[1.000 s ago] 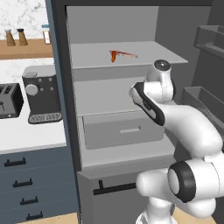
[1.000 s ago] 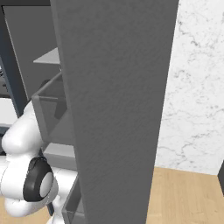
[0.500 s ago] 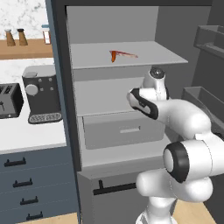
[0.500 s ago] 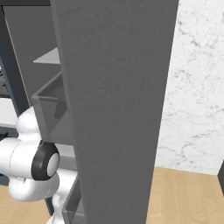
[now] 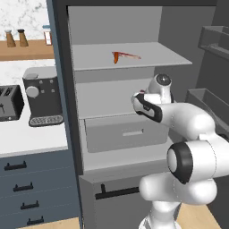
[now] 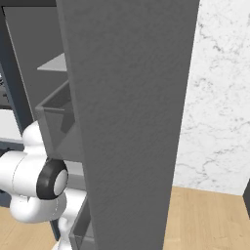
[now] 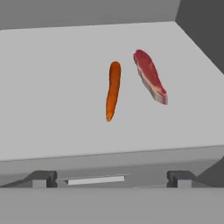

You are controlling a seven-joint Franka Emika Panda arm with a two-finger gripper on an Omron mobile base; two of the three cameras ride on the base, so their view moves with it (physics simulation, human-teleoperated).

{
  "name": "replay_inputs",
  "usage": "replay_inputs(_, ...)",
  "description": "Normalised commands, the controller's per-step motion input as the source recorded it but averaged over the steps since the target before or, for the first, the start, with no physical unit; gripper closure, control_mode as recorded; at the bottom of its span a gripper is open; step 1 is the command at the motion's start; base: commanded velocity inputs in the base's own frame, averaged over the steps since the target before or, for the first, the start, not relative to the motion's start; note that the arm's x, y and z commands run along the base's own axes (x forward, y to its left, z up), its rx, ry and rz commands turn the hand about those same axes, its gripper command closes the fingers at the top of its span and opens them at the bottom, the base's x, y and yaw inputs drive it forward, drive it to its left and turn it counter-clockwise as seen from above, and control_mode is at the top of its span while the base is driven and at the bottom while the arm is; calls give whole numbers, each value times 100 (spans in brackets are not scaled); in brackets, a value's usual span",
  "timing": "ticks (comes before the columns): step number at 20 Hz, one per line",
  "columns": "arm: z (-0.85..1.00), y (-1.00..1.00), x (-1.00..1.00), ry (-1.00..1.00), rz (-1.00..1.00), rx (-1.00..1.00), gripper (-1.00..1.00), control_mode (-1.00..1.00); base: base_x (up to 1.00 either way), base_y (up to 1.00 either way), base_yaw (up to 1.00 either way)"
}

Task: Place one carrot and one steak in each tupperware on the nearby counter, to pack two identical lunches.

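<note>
A carrot (image 7: 113, 89) and a steak (image 7: 150, 75) lie side by side on a grey shelf (image 7: 52, 87), apart and not touching, near the middle of the shelf and well back from its front edge (the carrot's narrow tip points toward that edge). The gripper (image 7: 109, 179) hangs in front of the shelf's front edge with its two finger tips (image 7: 41, 177) spread wide and nothing between them. Below the shelf sits a grey drawer (image 5: 123, 132). The white counter (image 5: 27, 138) carries a coffee machine (image 5: 41, 95) and a toaster (image 5: 9, 103).
</note>
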Motion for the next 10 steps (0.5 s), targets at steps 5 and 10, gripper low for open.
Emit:
replay_inputs(5, -1, -3, 23, 0, 0, 0, -100, -100, 0, 0, 0)
replay_inputs(10, -2, -2, 52, 0, 0, 0, -100, -100, 0, 0, 0)
